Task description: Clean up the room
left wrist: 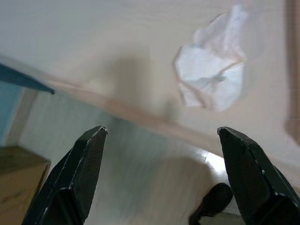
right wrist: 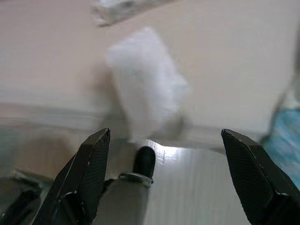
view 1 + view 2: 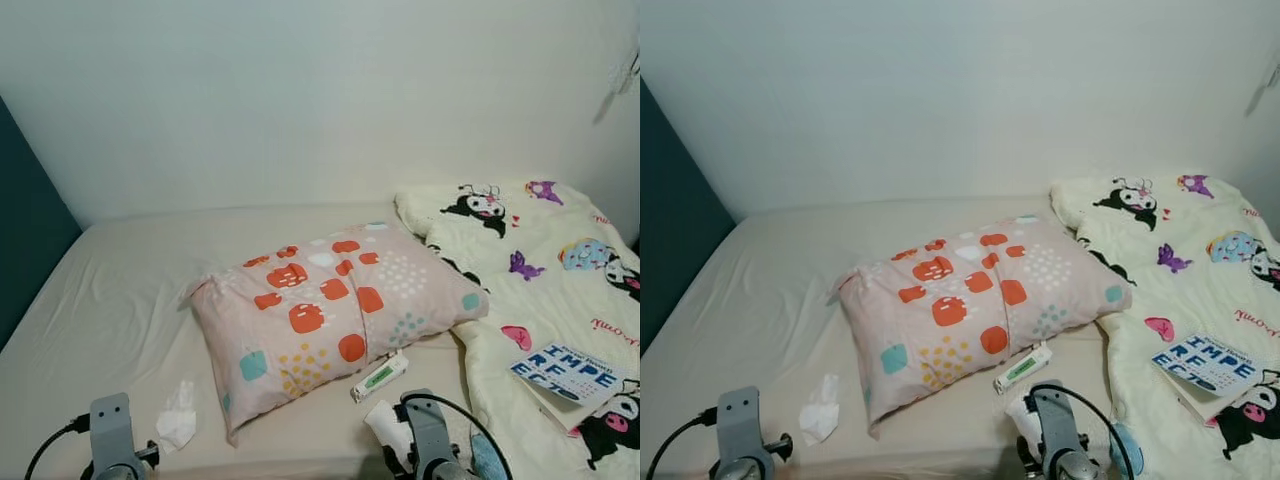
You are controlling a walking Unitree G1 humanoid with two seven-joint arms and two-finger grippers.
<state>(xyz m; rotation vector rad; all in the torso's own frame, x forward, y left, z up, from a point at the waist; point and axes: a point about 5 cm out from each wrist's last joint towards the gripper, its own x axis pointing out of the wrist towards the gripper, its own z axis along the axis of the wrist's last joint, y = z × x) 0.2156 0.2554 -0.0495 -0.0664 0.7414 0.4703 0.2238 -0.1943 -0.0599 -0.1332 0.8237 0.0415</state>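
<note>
Both grippers are hovering with jaws apart; the left gripper should centre the crumpled tissue (image 2: 145, 89) lying just ahead between them before closing.

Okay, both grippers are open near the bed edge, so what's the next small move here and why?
Probably ease the left gripper forward over the crumpled tissue and close on it. Its fingers are spread wide, the tissue lies just ahead on the sheet near the bed's edge, and nothing sits between them. The right gripper faces a second white wad and could follow.

blurred tissue (image 2: 145, 98) (right wrist view)
</note>
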